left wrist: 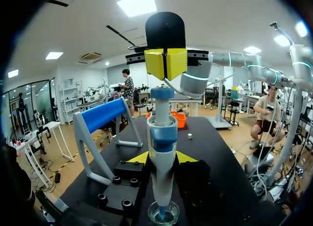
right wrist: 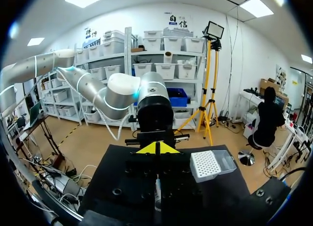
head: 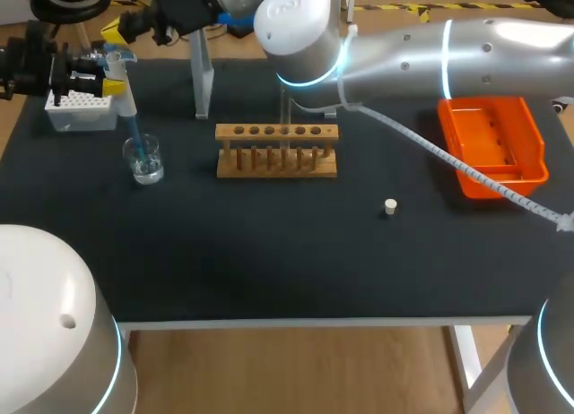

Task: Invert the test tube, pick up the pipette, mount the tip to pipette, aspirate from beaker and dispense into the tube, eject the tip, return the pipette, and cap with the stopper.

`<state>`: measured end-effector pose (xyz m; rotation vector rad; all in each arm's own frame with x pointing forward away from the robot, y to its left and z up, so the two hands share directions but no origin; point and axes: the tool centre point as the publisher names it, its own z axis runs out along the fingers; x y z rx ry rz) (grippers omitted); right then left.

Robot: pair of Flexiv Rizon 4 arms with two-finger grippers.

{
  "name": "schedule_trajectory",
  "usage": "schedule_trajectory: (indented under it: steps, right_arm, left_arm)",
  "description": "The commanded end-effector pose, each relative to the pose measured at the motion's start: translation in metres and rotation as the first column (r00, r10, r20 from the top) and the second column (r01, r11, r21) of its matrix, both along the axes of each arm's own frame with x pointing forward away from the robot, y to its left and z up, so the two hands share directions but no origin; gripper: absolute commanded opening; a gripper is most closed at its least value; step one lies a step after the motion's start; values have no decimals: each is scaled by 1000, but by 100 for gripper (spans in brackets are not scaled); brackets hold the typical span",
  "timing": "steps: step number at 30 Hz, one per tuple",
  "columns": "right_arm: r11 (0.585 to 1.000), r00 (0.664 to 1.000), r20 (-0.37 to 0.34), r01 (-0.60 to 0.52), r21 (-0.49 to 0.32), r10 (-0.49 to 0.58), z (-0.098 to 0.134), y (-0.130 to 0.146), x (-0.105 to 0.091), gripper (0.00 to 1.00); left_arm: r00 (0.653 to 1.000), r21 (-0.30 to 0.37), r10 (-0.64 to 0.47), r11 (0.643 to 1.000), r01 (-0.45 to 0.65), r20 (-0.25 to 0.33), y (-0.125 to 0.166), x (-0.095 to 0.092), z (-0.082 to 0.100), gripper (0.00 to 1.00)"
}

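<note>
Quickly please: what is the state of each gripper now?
Left gripper: shut on the pipette.
Right gripper: shut, holding nothing.

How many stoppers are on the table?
1. The stopper lies on the table, right of the wooden rack, near the orange bin. The right arm could hide another.

The pipette [head: 119, 72], white and blue, is held upright, its blue tip [head: 134, 132] dipped into the clear glass beaker [head: 144, 159] at 9 o'clock of the wooden rack [head: 277, 150]. The small white stopper [head: 390, 207] is seen loose at 4 o'clock. The test tube [right wrist: 157, 189] stands upright in the rack, only partly seen.
</note>
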<state>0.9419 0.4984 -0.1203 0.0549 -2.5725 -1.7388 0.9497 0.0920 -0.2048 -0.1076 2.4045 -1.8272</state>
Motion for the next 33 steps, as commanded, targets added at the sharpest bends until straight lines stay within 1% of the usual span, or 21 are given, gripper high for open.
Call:
schedule_trajectory:
  steps: [1,33]
  right_arm:
    - [1000,1000,-2,-3,-6,3,1,-4,-3,0]
    - [999,1000,-10,7,-46,-8,-22,-4,-5,0]
  left_arm:
    - [1000,0,-2,1000,2,0,0,0,0,0]
    - [1000,0,-2,1000,2,0,0,0,0,0]
